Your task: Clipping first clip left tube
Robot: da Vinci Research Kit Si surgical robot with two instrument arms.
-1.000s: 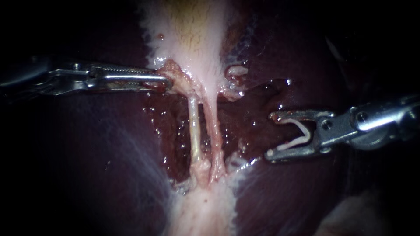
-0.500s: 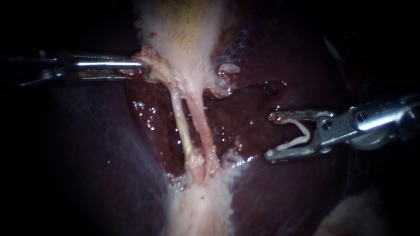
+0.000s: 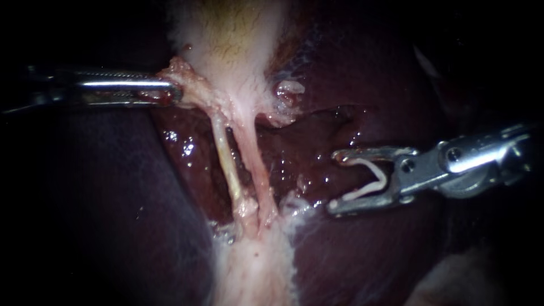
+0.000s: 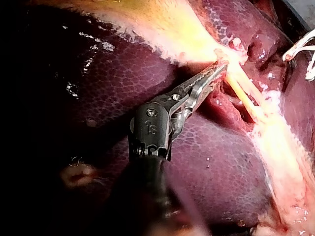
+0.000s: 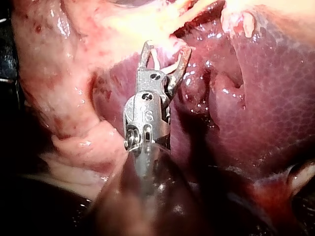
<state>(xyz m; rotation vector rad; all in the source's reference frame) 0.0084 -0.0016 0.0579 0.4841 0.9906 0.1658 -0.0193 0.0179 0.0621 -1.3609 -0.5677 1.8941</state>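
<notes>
Left tube (image 3: 226,164) in mid-view: thin, yellowish, taut, slanting down from the gallbladder (image 3: 232,45) to a pale knot of tissue below. Bare along its whole length, no clip on it. Just beside it, nearly parallel, the pinker right tube (image 3: 255,164), with a narrow dark slit between the two. Both upper ends lost in the pale tissue under the gallbladder, both lower ends merged in the knot, so hard to tell where either stops.

In the left wrist view, the same tube (image 4: 243,93) just beyond the jaw tips, running away at an angle.

Left instrument (image 3: 173,93) level from the left, jaws clenched on a tissue fringe (image 3: 184,76) at the gallbladder's lower edge, tips half buried in it, shaft swallowed by the dark. From its own camera (image 4: 221,66), long toothed jaws closed, nose against the pale edge.

Right instrument (image 3: 334,181) in from the right, shaft cut off at the edge, slightly tilted, jaws spread wide yet gripping a white clip (image 3: 371,180) from both sides. Mouth facing the tubes, well apart from them, over wet dark liver (image 3: 113,198). Right wrist view (image 5: 167,48): clip (image 5: 172,69) only partly visible between the jaws, tubes ahead impossible to separate.
</notes>
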